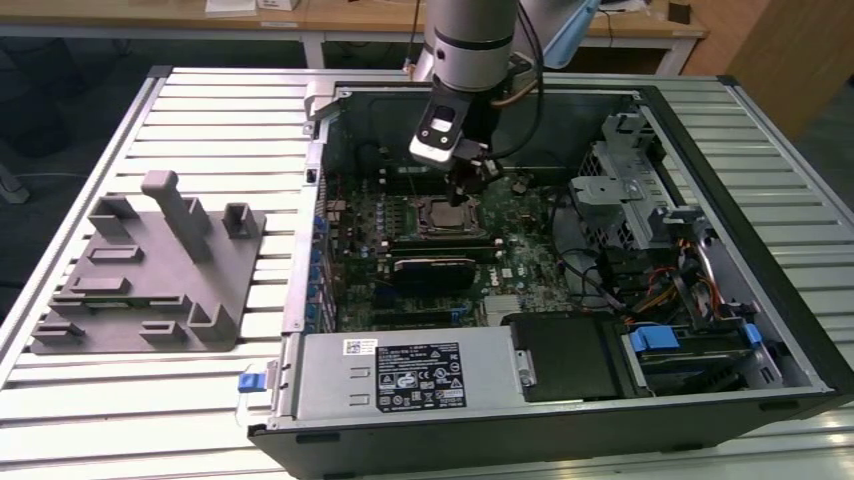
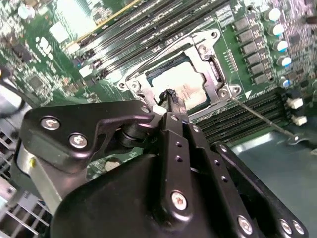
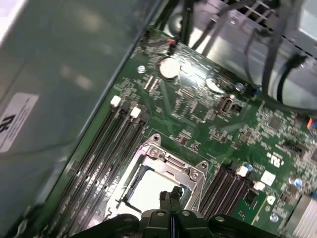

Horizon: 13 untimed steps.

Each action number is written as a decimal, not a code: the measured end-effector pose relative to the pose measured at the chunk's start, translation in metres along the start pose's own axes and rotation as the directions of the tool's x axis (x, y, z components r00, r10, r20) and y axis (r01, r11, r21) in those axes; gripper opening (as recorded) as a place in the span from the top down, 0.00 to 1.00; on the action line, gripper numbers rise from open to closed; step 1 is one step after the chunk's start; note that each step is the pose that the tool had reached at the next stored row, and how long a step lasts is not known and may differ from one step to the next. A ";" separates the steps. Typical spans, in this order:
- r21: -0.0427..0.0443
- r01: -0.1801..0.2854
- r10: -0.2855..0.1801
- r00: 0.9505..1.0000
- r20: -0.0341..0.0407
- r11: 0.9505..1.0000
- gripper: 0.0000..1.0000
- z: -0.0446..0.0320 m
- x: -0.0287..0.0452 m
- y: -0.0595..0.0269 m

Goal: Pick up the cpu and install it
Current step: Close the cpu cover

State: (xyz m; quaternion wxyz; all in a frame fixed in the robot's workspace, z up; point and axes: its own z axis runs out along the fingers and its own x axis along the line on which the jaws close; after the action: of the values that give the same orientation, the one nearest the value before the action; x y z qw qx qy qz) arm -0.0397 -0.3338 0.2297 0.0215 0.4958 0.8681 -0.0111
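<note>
Bench is a ribbed metal slat table (image 1: 134,400), wooden desks (image 1: 360,15) behind it. A grey fixture (image 1: 147,270) sits on the slats toward the exterior view's left. Beside it an open computer case (image 1: 534,440) lies on its side with the green motherboard (image 1: 521,260) exposed. The arm (image 1: 467,40) reaches down into the case from above. The cpu (image 2: 181,83) is a flat square chip with a dull silver top and a thin pale edge, and some print on the lid. It lies flat inside the socket frame (image 2: 200,42) on the board, not in the fingers, with rows of black memory slots (image 2: 148,25) along both sides of the frame. A thin metal lever (image 2: 262,119) runs out from one corner of the frame across the slots. The gripper (image 2: 171,95) is clenched, both fingers pressed together with nothing between them. In both wrist views the joined tip sits over the cpu's near edge, just inside the frame. Can't tell if the tip actually touches the lid or hangs just above it. In the exterior view the tip is directly over the socket, roughly mid-board.
</note>
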 end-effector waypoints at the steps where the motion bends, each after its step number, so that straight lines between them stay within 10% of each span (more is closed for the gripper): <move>1: -0.001 0.018 -0.018 1.000 0.000 1.000 0.89 0.0000 0.0000 0.0000; 8: -0.007 0.145 -0.145 0.989 0.000 0.989 0.89 0.0003 0.0000 0.0000; 13: -0.012 0.252 -0.252 0.968 0.001 0.968 0.89 0.0005 0.0000 0.0000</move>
State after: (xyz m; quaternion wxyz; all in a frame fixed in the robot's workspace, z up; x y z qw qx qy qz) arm -0.0396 -0.3338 0.2292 0.0228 0.3811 0.9242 -0.0083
